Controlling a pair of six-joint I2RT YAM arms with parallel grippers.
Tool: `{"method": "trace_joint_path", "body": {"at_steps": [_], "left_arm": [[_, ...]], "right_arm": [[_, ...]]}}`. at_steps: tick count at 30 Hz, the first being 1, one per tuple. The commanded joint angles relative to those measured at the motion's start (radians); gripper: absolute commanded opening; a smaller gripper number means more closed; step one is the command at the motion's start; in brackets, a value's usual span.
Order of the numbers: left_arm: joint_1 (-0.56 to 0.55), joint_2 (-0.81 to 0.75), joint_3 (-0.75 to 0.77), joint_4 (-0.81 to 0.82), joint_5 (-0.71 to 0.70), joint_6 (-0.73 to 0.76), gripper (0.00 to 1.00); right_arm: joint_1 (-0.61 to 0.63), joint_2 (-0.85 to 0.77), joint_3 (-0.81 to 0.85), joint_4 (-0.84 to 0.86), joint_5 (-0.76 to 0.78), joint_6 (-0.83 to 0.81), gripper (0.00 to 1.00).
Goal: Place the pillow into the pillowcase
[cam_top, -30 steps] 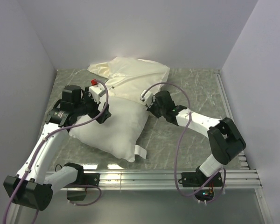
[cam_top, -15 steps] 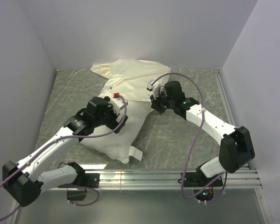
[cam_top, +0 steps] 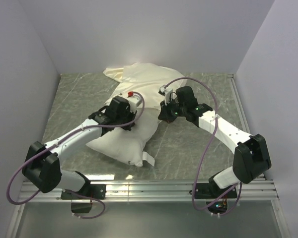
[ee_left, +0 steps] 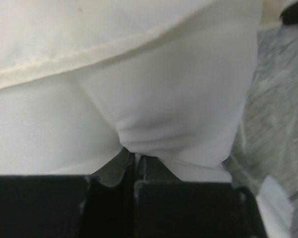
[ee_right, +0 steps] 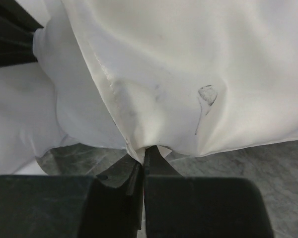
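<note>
The plump white pillow [cam_top: 120,143] lies left of centre, its small tag [cam_top: 150,159] at the near end. Its far end meets the cream pillowcase [cam_top: 145,82], which is bunched at the back. In the left wrist view the pillowcase hem [ee_left: 84,52] lies over the pillow [ee_left: 179,99]. My left gripper [cam_top: 130,123] sits on the pillow's far part, shut on a pinch of its white fabric [ee_left: 137,156]. My right gripper [cam_top: 162,115] is shut on the pillowcase's near edge [ee_right: 145,151], and that cloth [ee_right: 188,74] hangs above the table with the pillow [ee_right: 20,119] to its left.
The grey marbled tabletop [cam_top: 193,144] is walled in at the back and on both sides by white panels [cam_top: 20,59]. A metal rail [cam_top: 164,188] runs along the near edge by the arm bases. Purple cables [cam_top: 203,144] loop off both arms.
My left arm swung right and forward across the pillow, and its gripper went from open to shut on the pillow's fabric. The right gripper kept its hold on the pillowcase and rose slightly.
</note>
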Motion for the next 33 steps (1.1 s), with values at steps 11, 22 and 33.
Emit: {"method": "trace_joint_path", "body": {"at_steps": [11,22,33], "left_arm": [[0.137,0.121,0.244,0.291,0.307,-0.558,0.0],[0.14,0.044,0.209,0.227,0.32,-0.441,0.53],[0.57,-0.128,0.135,-0.003,0.209,0.018,0.71]], "right_arm": [[0.19,-0.16,0.053,-0.052,-0.181,0.112,0.0],[-0.049,-0.147,0.02,-0.167,-0.222,0.079,0.0],[-0.131,-0.072,0.041,-0.258,-0.017,-0.035,0.0]]}}
